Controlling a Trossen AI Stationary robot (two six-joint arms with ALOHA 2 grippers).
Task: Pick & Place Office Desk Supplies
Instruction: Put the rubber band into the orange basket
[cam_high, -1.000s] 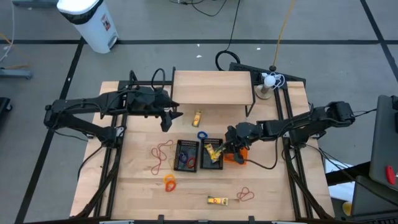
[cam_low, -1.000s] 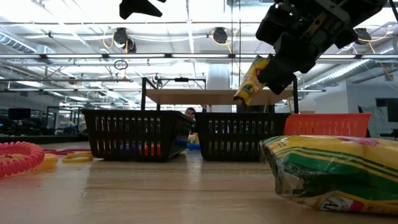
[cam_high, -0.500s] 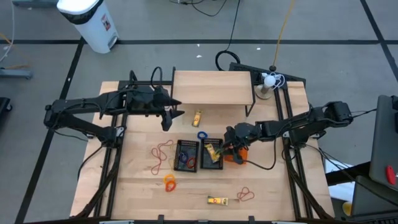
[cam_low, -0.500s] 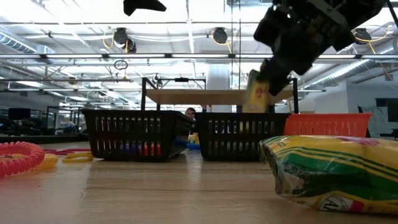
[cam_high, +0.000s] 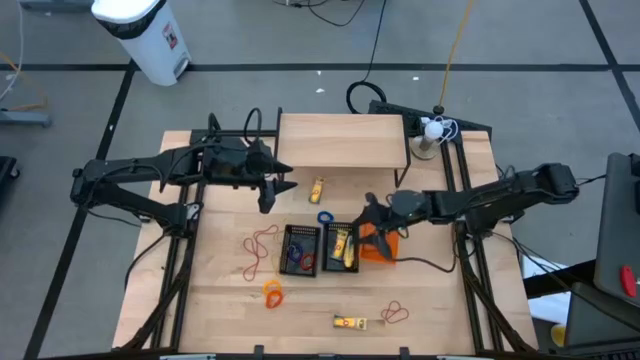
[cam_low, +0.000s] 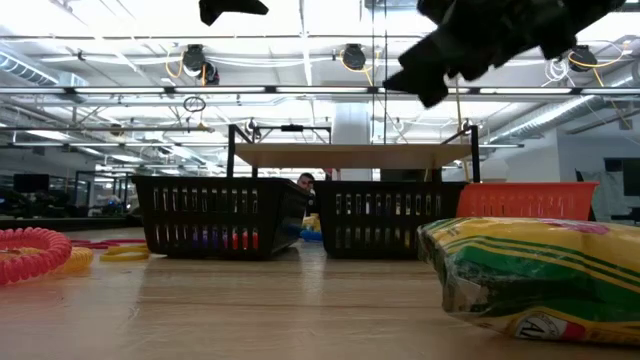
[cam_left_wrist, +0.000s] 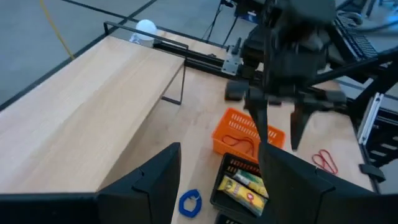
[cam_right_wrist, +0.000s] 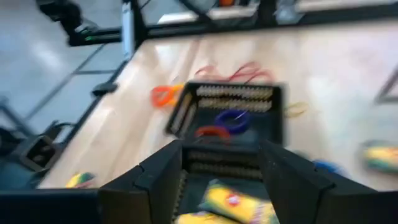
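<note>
A: What is the right end effector (cam_high: 377, 212) doing now?

B: It hangs above the near edge of the orange basket (cam_high: 383, 243), just beside the right black basket (cam_high: 343, 247). Its fingers (cam_left_wrist: 297, 121) stand apart and hold nothing. A yellow packet (cam_right_wrist: 236, 203) lies in the black basket, directly under and a little in front of it.

A: And the left end effector (cam_high: 272, 184)?

B: It waits above the tabletop (cam_high: 222, 280), close to the raised wooden shelf (cam_high: 342, 141). Its fingers are also spread and empty.

A: Which loose supply is the next one, do you think?

B: I judge two candidates. One yellow packet (cam_high: 317, 189) lies between both end effectors, beside the shelf leg, with its long axis pointing roughly from the shelf toward the baskets. It is slightly nearer to the left end effector. The other yellow packet (cam_high: 350, 322) is at the front of the tabletop, well apart from both, its long axis across the tabletop, with a red rubber-band loop (cam_high: 394, 314) just beside it. This one is on the right arm's side.

A: So the fingers must turn?

B: Probably yes, to close across the short side of the packet.
</note>
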